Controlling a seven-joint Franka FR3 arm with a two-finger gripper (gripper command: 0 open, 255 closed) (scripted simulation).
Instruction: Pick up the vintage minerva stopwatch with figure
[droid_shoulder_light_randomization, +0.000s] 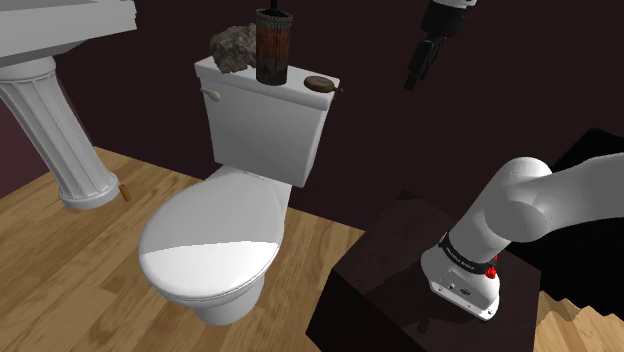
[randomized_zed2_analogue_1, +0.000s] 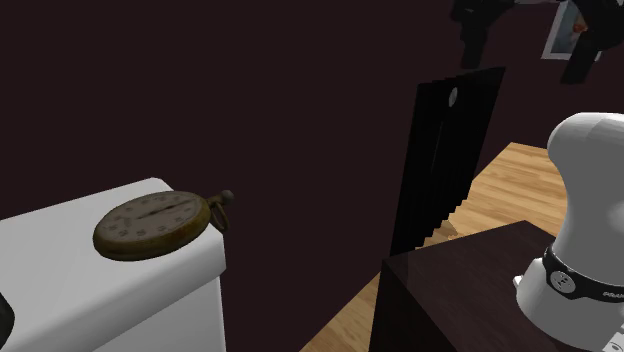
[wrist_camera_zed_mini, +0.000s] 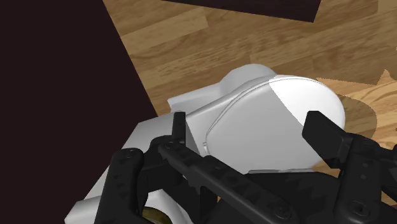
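On the white toilet tank lid (droid_shoulder_light_randomization: 296, 90), at the end toward the shoulder view's right:

- Pocket stopwatch (droid_shoulder_light_randomization: 320, 84), one. Brass-coloured case, pale dial face up, lying flat, with its crown toward the lid's edge. The second exterior view places it close to the lid's corner.
- Dark ribbed cylinder (droid_shoulder_light_randomization: 272, 45), one. Upright, mid-lid, apart from the stopwatch.
- Grey-brown rock-like lump (droid_shoulder_light_randomization: 233, 47), one. Just beside the cylinder, on the side away from the stopwatch.

Gripper (droid_shoulder_light_randomization: 414, 78): black, two-finger, in the air to the right of the tank and above lid level. It is angled down toward the tank and well apart from the stopwatch. In the wrist view its fingers (wrist_camera_zed_mini: 180, 130) stand wide apart with nothing between them, and the closed toilet seat cover (wrist_camera_zed_mini: 273, 121) lies beyond them.

Step in hand, as judged: approach, with no grasp begun.

Next move calls for:
- travel across to above the lid's end;
- a descent nearly to the lid surface, since the case is low and flat;
- fingers set either side of the round case, clear of the cylinder, then closed across it.
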